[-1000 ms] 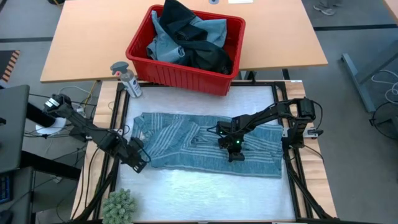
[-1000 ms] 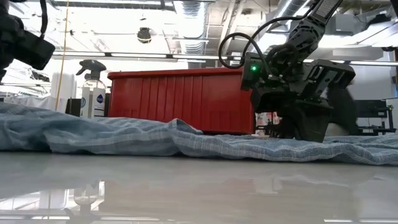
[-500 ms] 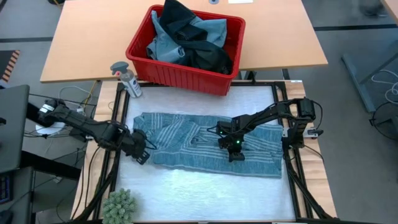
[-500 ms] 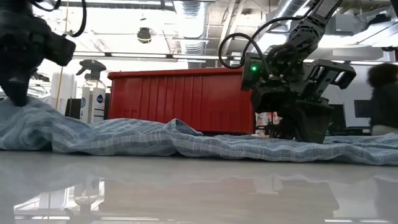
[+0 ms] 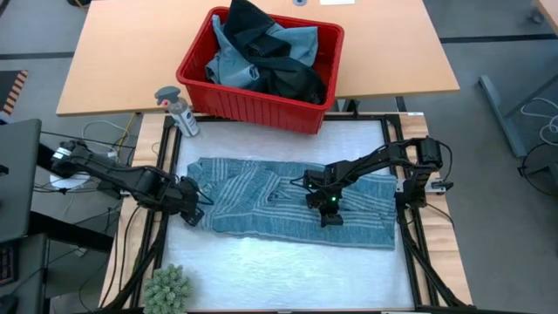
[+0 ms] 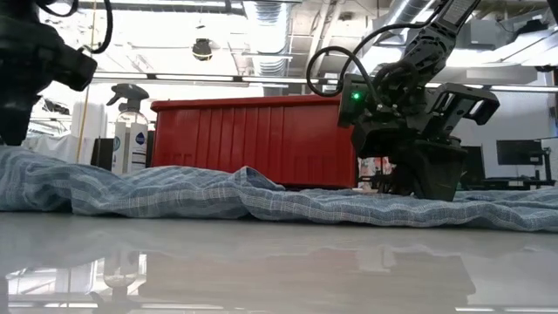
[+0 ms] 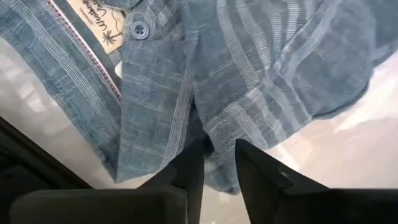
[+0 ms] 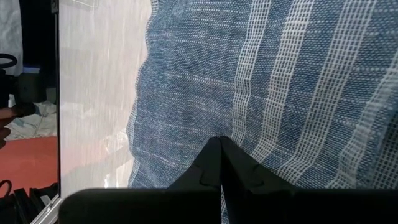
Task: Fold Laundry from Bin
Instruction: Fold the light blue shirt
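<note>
Striped shirt (image 5: 288, 205): spread flat, long axis left to right, near side of red bin (image 5: 261, 103). Left gripper (image 5: 193, 212): at shirt's left edge, fingers slightly parted over cloth. Right gripper (image 5: 324, 209): closed, pressing shirt's middle.

A pale label (image 7: 93, 11) sewn inside the striped shirt (image 7: 249, 68), just beside its button (image 7: 140, 28), carried slanted script lettering and a small palm-tree mark, but the words were too small to read. No other lettering was legible.
</note>
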`<act>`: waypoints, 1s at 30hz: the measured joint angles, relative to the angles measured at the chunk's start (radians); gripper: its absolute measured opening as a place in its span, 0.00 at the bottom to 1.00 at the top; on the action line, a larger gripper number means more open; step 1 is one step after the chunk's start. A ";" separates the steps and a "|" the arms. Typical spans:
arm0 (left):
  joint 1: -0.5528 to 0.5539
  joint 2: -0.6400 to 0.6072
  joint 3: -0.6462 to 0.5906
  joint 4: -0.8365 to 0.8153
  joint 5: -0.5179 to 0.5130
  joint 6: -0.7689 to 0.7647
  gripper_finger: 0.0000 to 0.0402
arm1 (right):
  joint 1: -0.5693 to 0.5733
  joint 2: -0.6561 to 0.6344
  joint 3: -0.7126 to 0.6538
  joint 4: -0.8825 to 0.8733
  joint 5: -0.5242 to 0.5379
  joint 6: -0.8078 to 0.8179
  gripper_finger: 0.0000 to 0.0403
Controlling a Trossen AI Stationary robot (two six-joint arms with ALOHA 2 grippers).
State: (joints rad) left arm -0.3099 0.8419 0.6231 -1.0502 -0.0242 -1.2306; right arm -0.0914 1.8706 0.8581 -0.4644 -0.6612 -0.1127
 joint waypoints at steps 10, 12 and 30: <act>-0.011 0.023 -0.001 -0.028 -0.093 -0.129 0.13 | 0.000 0.000 0.000 0.000 0.002 0.000 0.07; -0.018 0.065 -0.002 -0.027 -0.085 -0.117 0.07 | 0.000 0.000 0.000 0.000 0.002 0.000 0.07; -0.018 0.462 -0.004 -0.032 -0.014 -0.075 0.00 | 0.001 0.000 0.002 -0.044 0.007 -0.004 0.07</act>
State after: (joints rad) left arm -0.3275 1.3044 0.6189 -1.0818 -0.0380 -1.3061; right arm -0.0902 1.8706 0.8600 -0.5082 -0.6540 -0.1169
